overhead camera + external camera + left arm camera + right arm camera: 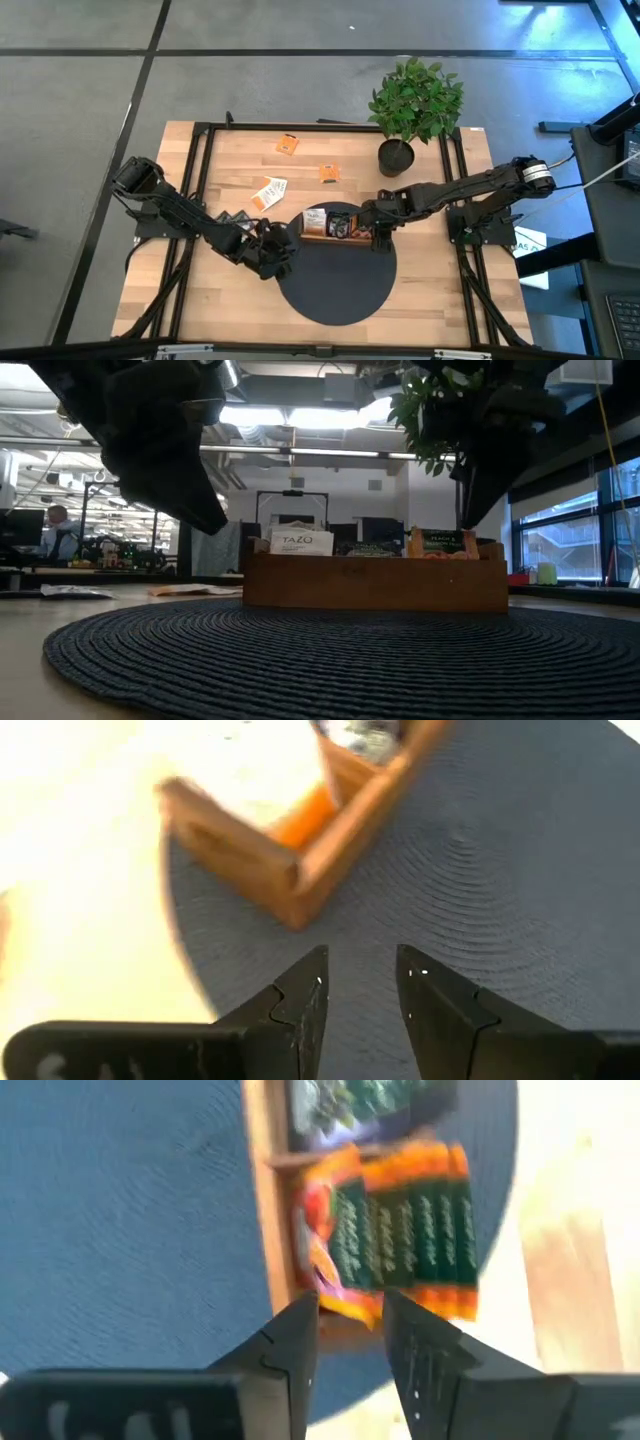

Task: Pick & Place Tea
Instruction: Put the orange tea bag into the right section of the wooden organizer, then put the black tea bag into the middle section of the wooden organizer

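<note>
Two arms reach over a round dark mat (pixel 335 280) on the wooden table (pixel 230 300) in the high view. The left gripper (pixel 275 258) sits at the mat's left edge, the right gripper (pixel 380 238) at the right end of the wooden tray (pixel 335 236). Several tea sachets (pixel 287 145) lie loose on the bare table, well apart from the tray, near a potted plant (pixel 412 100).

The low view shows the tray standing on the mat with a white sachet (pixel 301 542) and orange-edged sachets (pixel 440 544) upright inside.

The left wrist view shows the left gripper's fingers (pixel 300 1010) apart and empty above the mat, near the tray's corner.

The right wrist view shows the right gripper's fingers (pixel 290 1345) slightly apart over a stack of orange-and-green sachets (pixel 400 1230) in the tray's end compartment; whether they touch the stack cannot be told.
</note>
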Controlling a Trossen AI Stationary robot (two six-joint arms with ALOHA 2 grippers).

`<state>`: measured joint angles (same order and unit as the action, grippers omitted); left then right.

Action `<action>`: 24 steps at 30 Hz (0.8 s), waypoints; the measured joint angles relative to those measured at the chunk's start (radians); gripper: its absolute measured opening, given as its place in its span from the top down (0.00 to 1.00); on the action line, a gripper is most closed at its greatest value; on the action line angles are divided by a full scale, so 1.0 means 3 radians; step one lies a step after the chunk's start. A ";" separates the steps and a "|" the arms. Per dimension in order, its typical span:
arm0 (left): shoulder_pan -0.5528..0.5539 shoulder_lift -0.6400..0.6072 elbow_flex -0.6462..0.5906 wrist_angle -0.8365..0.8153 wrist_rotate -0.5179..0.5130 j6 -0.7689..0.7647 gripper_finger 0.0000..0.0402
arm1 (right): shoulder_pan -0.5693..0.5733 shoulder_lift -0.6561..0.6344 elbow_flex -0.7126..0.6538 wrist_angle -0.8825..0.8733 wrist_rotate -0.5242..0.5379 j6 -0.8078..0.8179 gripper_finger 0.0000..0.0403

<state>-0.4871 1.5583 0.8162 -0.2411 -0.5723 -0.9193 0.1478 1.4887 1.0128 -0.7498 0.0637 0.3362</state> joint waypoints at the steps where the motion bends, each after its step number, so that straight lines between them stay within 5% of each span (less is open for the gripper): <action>1: 0.0010 -0.0069 0.0000 -0.0130 -0.0027 -0.0081 0.72 | 0.0000 0.0000 0.0013 -0.0053 0.0051 0.0052 0.71; 9: 0.0030 -0.0925 0.0001 -0.0990 -0.0028 -0.0357 0.71 | -0.0001 -0.0001 0.0052 0.0140 0.0085 0.0272 0.71; 14: 0.0085 -0.1375 0.0003 -0.2090 0.0128 -0.1257 0.72 | -0.0001 0.0000 0.0052 0.0496 0.0083 0.0274 0.71; 19: 0.0213 -0.1561 0.0002 -0.3111 0.0485 -0.2079 0.71 | -0.0001 0.0000 0.0052 0.0813 0.0082 0.0279 0.71; 24: 0.0452 -0.1552 -0.0024 -0.3248 0.0502 -0.2025 0.72 | -0.0001 0.0000 0.0052 0.1109 0.0079 0.0358 0.71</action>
<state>-0.3515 1.0928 0.8089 -1.2154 -0.4219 -1.5269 0.1474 1.4887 1.0283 -0.4172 0.0874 0.4437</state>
